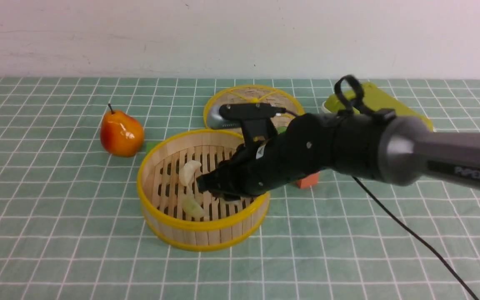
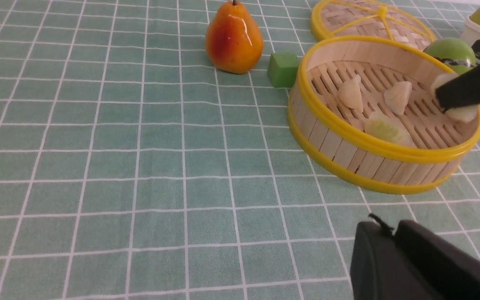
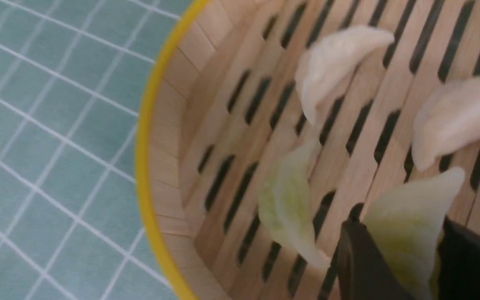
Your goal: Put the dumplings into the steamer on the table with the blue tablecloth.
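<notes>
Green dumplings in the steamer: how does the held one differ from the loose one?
The held dumpling is pinched in the right claw; the loose dumpling lies free on the slats of the steamer. The held dumpling is partly hidden by the claw; the loose dumpling shows whole. Both are pale green crescents inside the steamer.
</notes>
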